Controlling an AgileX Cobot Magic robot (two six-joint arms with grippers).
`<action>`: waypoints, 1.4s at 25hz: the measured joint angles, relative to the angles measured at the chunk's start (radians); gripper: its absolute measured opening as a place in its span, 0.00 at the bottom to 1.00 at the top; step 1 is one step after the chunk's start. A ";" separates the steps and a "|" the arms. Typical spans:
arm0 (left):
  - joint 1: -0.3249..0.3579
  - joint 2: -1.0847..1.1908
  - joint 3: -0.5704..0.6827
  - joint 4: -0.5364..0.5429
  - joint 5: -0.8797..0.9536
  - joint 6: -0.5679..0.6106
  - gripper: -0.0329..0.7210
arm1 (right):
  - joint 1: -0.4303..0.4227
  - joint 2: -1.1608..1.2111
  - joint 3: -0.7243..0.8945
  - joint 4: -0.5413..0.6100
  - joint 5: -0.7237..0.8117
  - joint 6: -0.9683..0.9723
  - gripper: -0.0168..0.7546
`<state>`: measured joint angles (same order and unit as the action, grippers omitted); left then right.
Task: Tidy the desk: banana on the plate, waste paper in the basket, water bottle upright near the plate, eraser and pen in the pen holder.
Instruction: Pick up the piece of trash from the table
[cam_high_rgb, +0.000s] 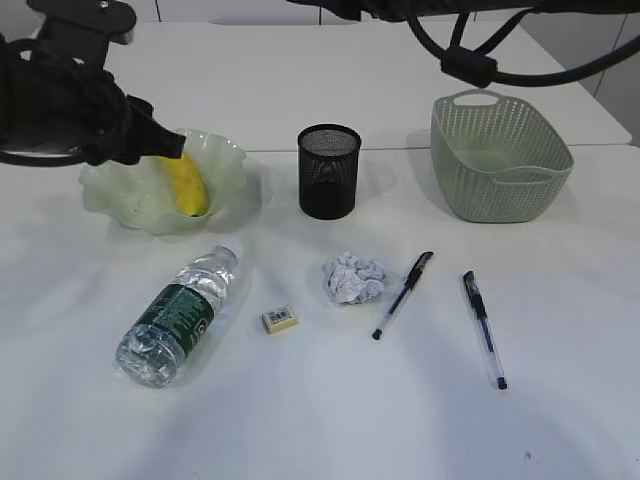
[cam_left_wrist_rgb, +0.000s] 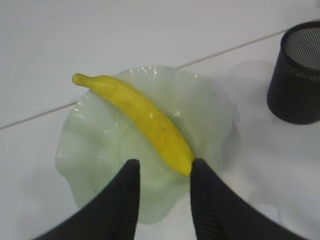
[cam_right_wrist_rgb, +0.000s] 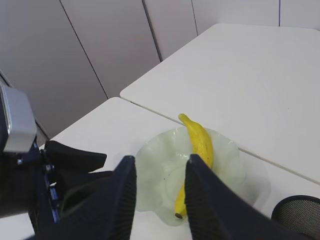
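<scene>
With the banana (cam_left_wrist_rgb: 145, 117) on the plate (cam_left_wrist_rgb: 90, 185), my left claw (cam_left_wrist_rgb: 162, 172) stands part-open and empty; the bottle (cam_high_rgb: 180, 315) before the plate looks light, probably slippery, best gripped mid-body.

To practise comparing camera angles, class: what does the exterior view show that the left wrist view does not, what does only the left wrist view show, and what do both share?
Only the exterior view shows the water bottle lying on its side, the eraser, the crumpled paper, two pens and the basket. Only the left wrist view shows the left gripper with its jaws apart and empty, just above the plate. Both show the banana lying on the plate and the pen holder beside it.
</scene>
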<state>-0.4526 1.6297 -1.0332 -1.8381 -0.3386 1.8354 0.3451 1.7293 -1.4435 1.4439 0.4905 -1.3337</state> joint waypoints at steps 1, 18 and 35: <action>-0.009 0.000 0.008 0.000 0.000 0.000 0.36 | 0.000 0.000 0.000 0.000 0.000 0.000 0.35; -0.058 -0.020 0.023 -0.008 -0.122 -0.004 0.36 | 0.000 0.000 0.000 0.000 0.000 0.002 0.35; -0.061 -0.020 0.041 -0.001 0.172 -0.107 0.39 | 0.000 0.000 0.000 -0.010 0.000 0.003 0.35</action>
<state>-0.5135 1.6098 -0.9927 -1.8392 -0.1666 1.7281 0.3451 1.7293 -1.4435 1.4343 0.4905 -1.3308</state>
